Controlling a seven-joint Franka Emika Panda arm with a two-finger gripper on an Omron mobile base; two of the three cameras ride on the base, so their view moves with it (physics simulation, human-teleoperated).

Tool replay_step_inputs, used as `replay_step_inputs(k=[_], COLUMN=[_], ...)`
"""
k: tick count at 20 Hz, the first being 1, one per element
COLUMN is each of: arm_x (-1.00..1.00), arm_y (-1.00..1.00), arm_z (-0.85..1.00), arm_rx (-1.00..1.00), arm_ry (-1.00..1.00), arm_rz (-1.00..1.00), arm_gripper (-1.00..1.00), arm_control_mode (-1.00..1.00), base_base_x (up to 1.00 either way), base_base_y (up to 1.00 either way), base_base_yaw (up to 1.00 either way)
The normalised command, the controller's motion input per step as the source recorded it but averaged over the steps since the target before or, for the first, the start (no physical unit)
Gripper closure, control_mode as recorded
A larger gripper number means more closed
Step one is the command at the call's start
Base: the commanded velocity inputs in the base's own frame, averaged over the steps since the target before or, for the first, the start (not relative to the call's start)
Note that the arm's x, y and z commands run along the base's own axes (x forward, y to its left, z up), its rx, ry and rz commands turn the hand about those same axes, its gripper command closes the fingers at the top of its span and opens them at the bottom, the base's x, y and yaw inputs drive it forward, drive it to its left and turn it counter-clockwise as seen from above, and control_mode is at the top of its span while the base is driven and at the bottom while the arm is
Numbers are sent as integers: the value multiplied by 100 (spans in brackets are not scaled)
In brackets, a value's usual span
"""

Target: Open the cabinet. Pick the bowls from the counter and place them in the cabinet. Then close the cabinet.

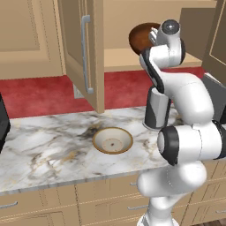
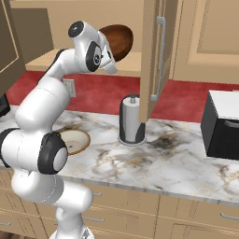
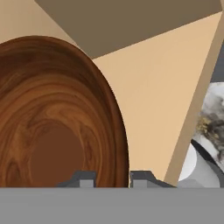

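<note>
My gripper (image 1: 152, 40) (image 2: 111, 54) (image 3: 112, 178) is shut on the rim of the dark reddish-brown wooden bowl (image 1: 140, 37) (image 2: 119, 39) (image 3: 57, 122). I hold it on edge, raised in the opening of the cabinet, just above the shelf (image 1: 120, 58) (image 2: 43, 60). Both cabinet doors (image 1: 82, 48) (image 2: 156, 56) stand open. The cream-white bowl with the tan rim (image 1: 112, 140) (image 2: 77, 140) rests upright on the marble counter (image 1: 44, 150) (image 2: 177, 158), partly behind my arm in the right base view.
A grey cylindrical canister (image 1: 156, 109) (image 2: 131, 120) stands on the counter below the cabinet, close to my arm. A black appliance (image 2: 223, 123) sits at the counter's right end. The open doors jut out over the counter. A red backsplash (image 1: 39, 95) runs behind.
</note>
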Motion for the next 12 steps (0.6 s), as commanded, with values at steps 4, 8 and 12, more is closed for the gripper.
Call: replay_step_inputs(k=[4, 8, 12], arm_x=[4, 24, 13], arm_y=[-1, -17, -7], arm_z=[0, 0, 0], arm_rx=[1, 9, 4], arm_ry=[0, 15, 10], arm_rz=[0, 0, 0], arm_gripper=[100, 100, 100], arm_control_mode=[-100, -100, -100], base_base_x=[0, 0, 0], base_base_y=[0, 0, 0], base_base_yaw=[0, 0, 0])
